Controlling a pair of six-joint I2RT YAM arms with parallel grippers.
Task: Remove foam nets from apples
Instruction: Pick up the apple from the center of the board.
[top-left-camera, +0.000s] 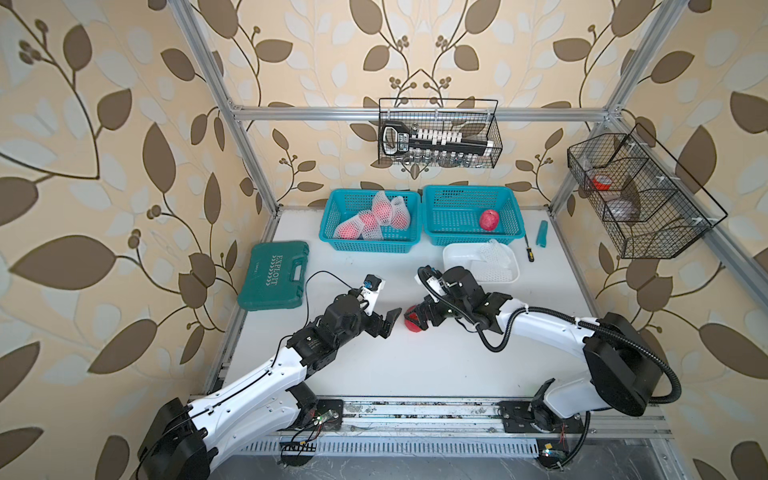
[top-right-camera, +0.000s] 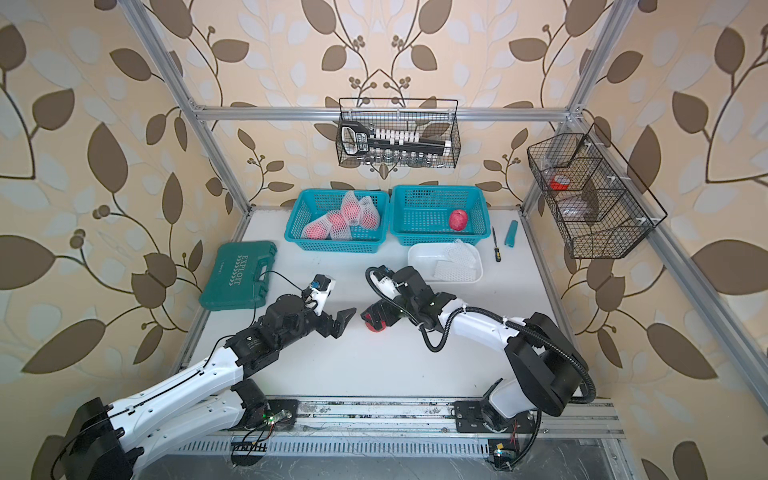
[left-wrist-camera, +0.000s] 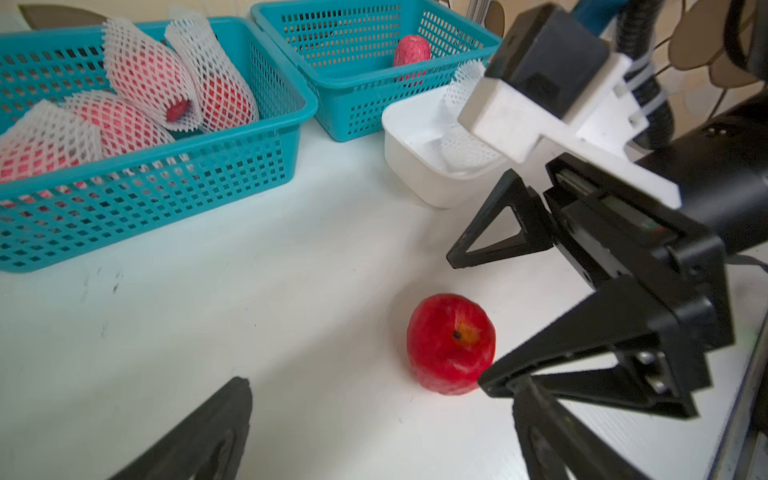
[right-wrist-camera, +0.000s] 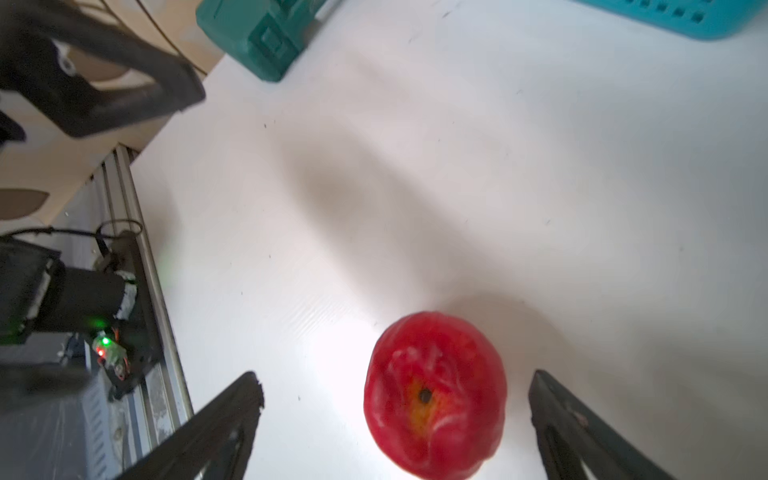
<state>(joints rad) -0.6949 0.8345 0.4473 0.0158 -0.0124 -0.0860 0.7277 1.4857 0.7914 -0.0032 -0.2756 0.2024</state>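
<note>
Top views, left to right: green tool case (top-left-camera: 274, 274) lies unused at the table edge. Left basket (top-left-camera: 328, 216) holds the netted apples (top-left-camera: 374, 218), stock not yet stripped. Left gripper (top-left-camera: 394, 321) hangs just beside the bare apple (right-wrist-camera: 436, 399), jaws spread, holding nothing. That apple rests on the table between the wide-open jaws of the right gripper (right-wrist-camera: 395, 384), with a gap on either side; judged ready for pickup. Right basket (top-left-camera: 432, 220) holds one unwrapped apple (top-left-camera: 489, 219), so it likely serves as the finished bin. White tray (top-left-camera: 451, 255) beside it collects the shed foam nets (top-left-camera: 494, 259).
</note>
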